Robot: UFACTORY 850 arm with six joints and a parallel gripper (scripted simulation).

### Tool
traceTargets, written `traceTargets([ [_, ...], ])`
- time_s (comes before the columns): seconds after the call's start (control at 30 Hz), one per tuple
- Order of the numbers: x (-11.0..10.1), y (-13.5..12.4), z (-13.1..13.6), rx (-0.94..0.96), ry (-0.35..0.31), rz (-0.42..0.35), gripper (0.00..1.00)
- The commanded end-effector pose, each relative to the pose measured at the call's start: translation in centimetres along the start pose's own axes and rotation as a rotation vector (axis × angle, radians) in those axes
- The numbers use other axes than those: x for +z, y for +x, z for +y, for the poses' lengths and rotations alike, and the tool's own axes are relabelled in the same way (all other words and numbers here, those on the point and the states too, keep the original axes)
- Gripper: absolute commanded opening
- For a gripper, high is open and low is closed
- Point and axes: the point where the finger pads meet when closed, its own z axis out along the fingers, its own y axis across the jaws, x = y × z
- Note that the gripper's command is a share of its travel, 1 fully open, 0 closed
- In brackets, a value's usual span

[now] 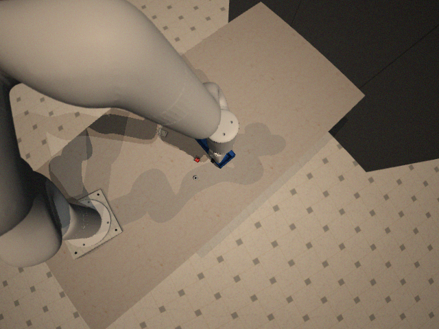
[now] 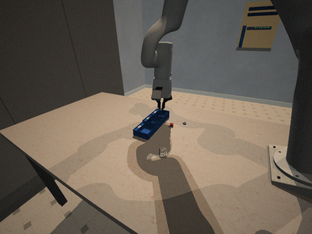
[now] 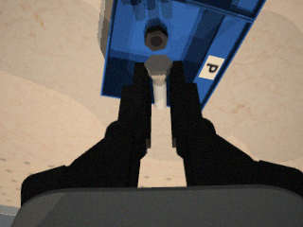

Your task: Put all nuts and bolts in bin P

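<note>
My gripper (image 2: 161,108) (image 3: 159,80) points down over the bin marked P (image 2: 165,116) (image 3: 222,42), the end compartment of a blue three-part tray. It is shut on a grey hex-headed bolt (image 3: 160,93), which shows between the fingertips. A dark hex nut (image 3: 156,40) lies inside the P bin. Another small nut (image 1: 195,177) (image 2: 184,123) lies on the table beside the tray. In the top view the arm hides the fingertips and much of the tray.
A red die (image 1: 197,160) (image 2: 171,125) lies between the tray and the loose nut. A pale block with dark pips (image 1: 162,133) (image 2: 163,152) lies farther off on the table. The other two compartments (image 2: 145,130) adjoin the P bin. The robot base (image 1: 115,229) stands on the table.
</note>
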Motion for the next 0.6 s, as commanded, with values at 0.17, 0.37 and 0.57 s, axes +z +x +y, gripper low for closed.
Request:
traceTargets([
  [0.17,-0.07,-0.08,0.03,0.309,0.021,-0.028,0.00],
  [0.37,-0.08,-0.10,0.02,0.309,0.021,-0.028,0.00],
  [0.57,-0.07,-0.09,0.03,0.309,0.021,-0.028,0.00],
])
